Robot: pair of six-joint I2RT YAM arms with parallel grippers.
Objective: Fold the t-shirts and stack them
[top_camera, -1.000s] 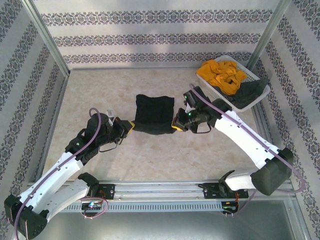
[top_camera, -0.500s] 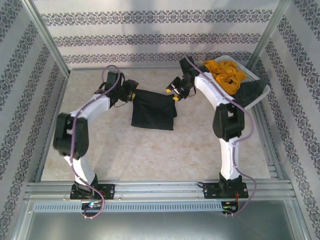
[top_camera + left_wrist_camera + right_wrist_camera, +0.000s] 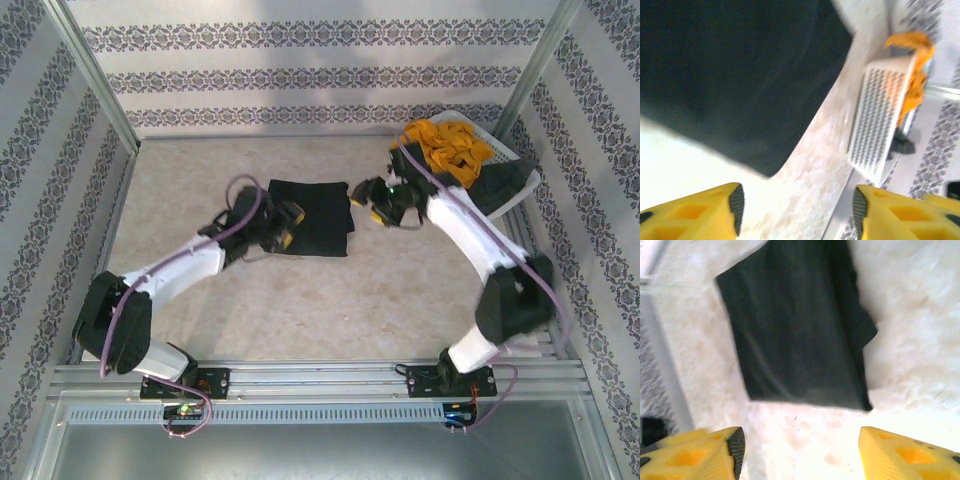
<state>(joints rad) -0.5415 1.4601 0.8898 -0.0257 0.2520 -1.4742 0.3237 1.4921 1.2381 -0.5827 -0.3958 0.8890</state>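
Black t-shirt (image 3: 310, 217) is laid folded into a flat rectangle mid-counter (image 3: 330, 300), flanked by left tool (image 3: 283, 225) at its left edge and right tool (image 3: 365, 195) just beside its far right corner; both tools are seen spread, nothing pinched. The cloth is soft, matte, light and limp, and is judged to sag and unfold if taken at one point, so a hold at two corners of one folded edge, through all layers, is advised. Mustard-yellow t-shirt (image 3: 450, 145) and dark grey t-shirt (image 3: 505, 182) are bunched in the white slatted plastic basket (image 3: 880, 125) at far right, partly draped over its rim.
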